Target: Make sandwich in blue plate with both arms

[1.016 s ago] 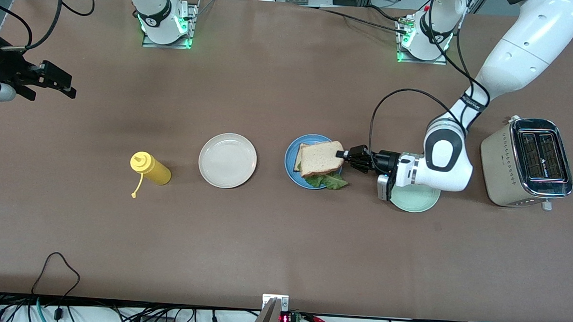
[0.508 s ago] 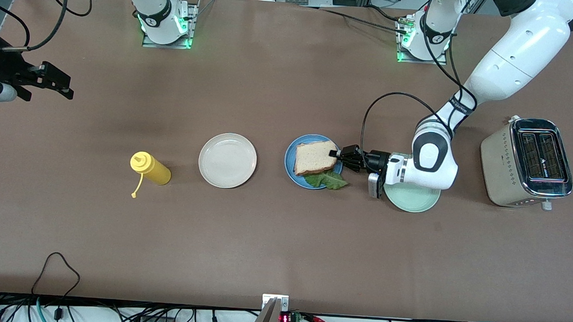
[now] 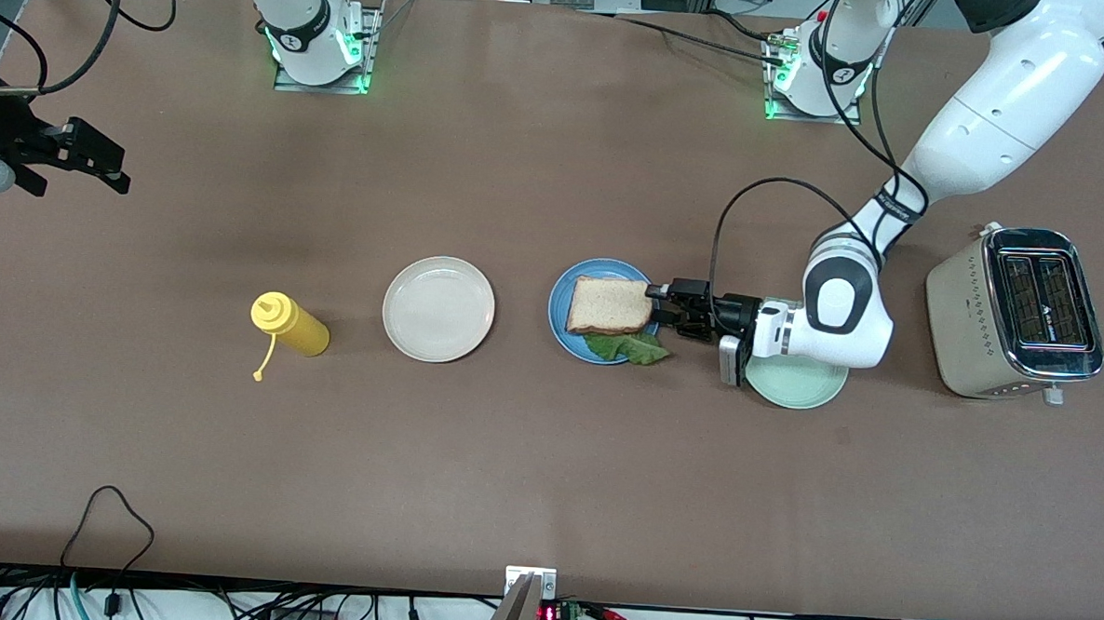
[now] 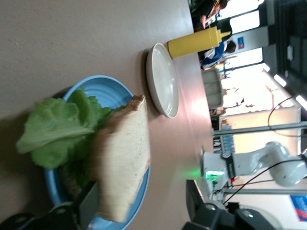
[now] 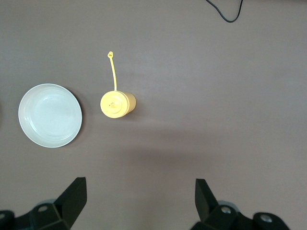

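The sandwich (image 3: 610, 308) lies on the blue plate (image 3: 559, 312), its edge toward the left arm's end of the surface between the spread fingers of the left end effector (image 3: 657, 305). The right end effector (image 3: 102, 162), also spread and empty, waits over the surface at the right arm's end, well apart from the plate.

This is a robotics lab, not a kitchen. Two white arms (image 3: 980, 114) are bolted by metal base plates (image 3: 322, 81) with green lights to a wide brown-covered table (image 3: 508, 457); loose black cables (image 3: 105, 514) trail along its edges, and a toaster (image 3: 1018, 312) and plastic-looking food props sit as test items.
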### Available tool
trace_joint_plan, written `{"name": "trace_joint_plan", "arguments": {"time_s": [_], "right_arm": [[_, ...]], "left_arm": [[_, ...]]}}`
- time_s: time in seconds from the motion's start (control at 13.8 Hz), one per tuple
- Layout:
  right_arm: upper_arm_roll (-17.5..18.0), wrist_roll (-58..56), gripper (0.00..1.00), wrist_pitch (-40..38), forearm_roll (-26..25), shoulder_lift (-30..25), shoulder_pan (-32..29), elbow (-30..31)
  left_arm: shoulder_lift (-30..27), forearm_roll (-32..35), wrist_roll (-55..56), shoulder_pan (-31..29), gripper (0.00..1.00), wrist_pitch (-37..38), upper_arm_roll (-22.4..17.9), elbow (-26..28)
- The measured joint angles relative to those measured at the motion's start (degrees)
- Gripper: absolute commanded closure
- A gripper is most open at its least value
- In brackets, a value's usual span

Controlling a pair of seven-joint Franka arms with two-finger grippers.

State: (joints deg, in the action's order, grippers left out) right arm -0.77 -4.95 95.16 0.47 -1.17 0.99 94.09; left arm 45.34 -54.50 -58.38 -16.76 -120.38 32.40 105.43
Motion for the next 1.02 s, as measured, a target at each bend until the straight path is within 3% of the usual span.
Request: {"name": "trace_joint_plan", "arguments": {"time_s": [0.29, 0.51, 0.58, 1.02], "right_arm": [[-0.1, 0.0, 0.0, 0.4, 0.0, 0.0, 0.0, 0.0], [-0.2, 0.0, 0.0, 0.6, 0.0, 0.0, 0.0, 0.0], [-0.2, 0.0, 0.0, 0.6, 0.0, 0.0, 0.1, 0.0], [-0.2, 0.0, 0.0, 0.7, 0.0, 0.0, 0.1, 0.0]], "left_arm": [[-5.8, 11.2, 2.9, -0.5, 0.0, 2.8, -1.5, -0.1], [-10.0, 22.9, 9.0, -1.3, 0.0, 6.9, -2.0, -0.3], [-12.5, 29.5, 12.2, -2.3, 0.0, 9.5, -2.3, -0.4], [-16.0, 48.0, 23.6, -4.6, 0.0, 18.7, -2.8, -2.8]]}}
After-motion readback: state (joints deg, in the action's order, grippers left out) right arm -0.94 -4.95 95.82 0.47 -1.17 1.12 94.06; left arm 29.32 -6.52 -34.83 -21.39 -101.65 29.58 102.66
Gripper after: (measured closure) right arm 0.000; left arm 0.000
